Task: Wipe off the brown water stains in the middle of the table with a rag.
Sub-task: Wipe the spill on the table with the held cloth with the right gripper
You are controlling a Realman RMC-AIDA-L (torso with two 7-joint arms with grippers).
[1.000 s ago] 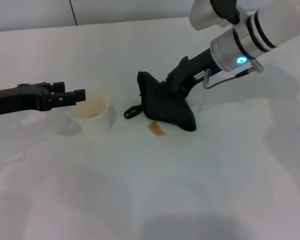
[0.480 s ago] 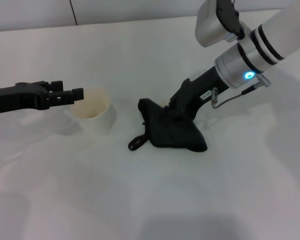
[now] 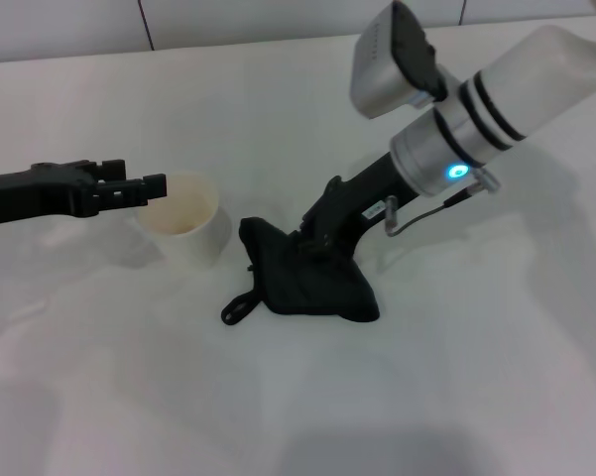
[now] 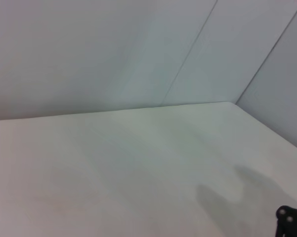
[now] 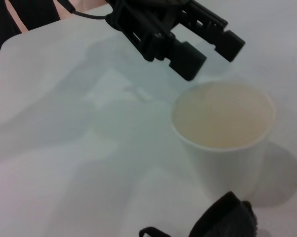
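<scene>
The black rag [image 3: 307,283] is pressed flat on the table [image 3: 456,377] by the right gripper [image 3: 312,248], fingers clamped on its bunched top. The stain can't be seen, likely covered. The cup [image 3: 185,228] stands just beside the rag. The left gripper [image 3: 144,187] is held over the cup's rim, fingers apart.

cup [image 3: 185,230] just left of rag [image 3: 302,283], table [image 3: 456,377] open elsewhere

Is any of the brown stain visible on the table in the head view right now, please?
No: the dark rag under the right gripper lies flat, and the white table around it shows no brown.
</scene>
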